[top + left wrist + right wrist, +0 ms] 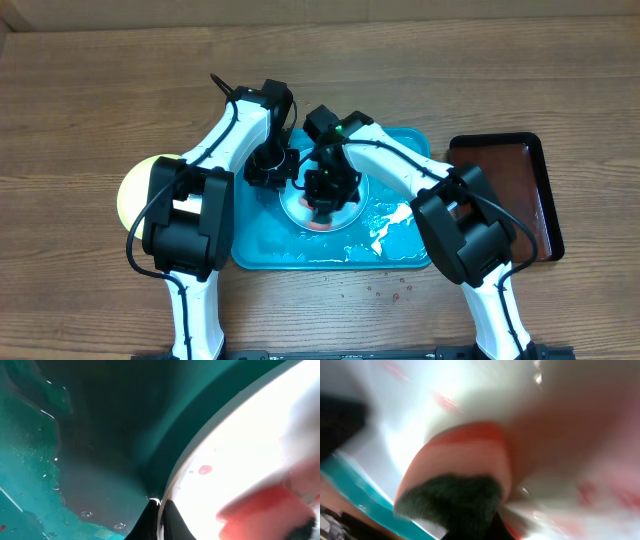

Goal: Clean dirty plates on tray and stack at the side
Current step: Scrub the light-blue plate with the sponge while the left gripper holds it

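A plate (298, 208) with a white centre lies in the turquoise tray (260, 250). My left gripper (272, 172) is shut on its left rim; in the left wrist view the jaws (160, 512) pinch the rim of the white plate (240, 445) over the wet tray (30, 460). My right gripper (325, 198) is shut on a red sponge (465, 465) with a dark scouring side, pressed on the smeared plate (420, 400). The sponge also shows in the left wrist view (265, 510). A yellow-green plate (133, 190) lies on the table left of the tray. No third plate shows.
A dark red-brown tray (510, 190) sits right of the turquoise tray. White foam streaks (392, 225) lie on the tray's wet right part. Small red specks (385, 290) dot the wooden table in front of the tray.
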`<action>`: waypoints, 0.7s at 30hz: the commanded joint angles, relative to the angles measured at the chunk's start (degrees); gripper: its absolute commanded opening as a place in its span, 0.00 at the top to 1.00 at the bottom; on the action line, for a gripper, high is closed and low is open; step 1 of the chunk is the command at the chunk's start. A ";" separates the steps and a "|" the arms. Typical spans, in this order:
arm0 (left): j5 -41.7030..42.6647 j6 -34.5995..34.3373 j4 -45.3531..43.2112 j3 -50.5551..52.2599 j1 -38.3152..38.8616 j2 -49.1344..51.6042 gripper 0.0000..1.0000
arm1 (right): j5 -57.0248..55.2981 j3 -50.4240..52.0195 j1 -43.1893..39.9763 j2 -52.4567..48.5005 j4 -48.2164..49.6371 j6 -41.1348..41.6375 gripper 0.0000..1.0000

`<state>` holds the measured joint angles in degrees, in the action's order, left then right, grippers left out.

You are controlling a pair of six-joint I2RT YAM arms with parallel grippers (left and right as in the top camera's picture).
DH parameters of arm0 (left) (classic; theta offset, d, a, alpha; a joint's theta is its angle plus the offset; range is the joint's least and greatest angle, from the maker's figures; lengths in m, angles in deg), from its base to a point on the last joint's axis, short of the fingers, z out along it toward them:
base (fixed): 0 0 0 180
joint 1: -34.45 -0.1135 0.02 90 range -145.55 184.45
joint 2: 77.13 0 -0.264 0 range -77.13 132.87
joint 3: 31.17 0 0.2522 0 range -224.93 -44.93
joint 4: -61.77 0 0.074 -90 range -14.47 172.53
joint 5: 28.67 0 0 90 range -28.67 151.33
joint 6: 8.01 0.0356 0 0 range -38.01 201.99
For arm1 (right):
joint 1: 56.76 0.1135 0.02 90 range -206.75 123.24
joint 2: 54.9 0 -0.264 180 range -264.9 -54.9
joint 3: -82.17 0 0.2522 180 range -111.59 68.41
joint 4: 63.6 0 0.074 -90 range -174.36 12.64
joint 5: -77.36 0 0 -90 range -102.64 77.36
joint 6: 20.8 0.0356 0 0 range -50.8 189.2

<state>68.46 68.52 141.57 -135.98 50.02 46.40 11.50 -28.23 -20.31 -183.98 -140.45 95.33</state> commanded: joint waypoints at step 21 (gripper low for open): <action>0.37 1.07 -0.98 0.24 -1.31 -1.07 0.96 | -0.94 -0.11 -2.01 -3.19 13.51 -0.61 0.96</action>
<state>69.19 68.69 140.98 -135.98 48.58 46.40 4.66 -29.89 -26.10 -184.37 -126.35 94.67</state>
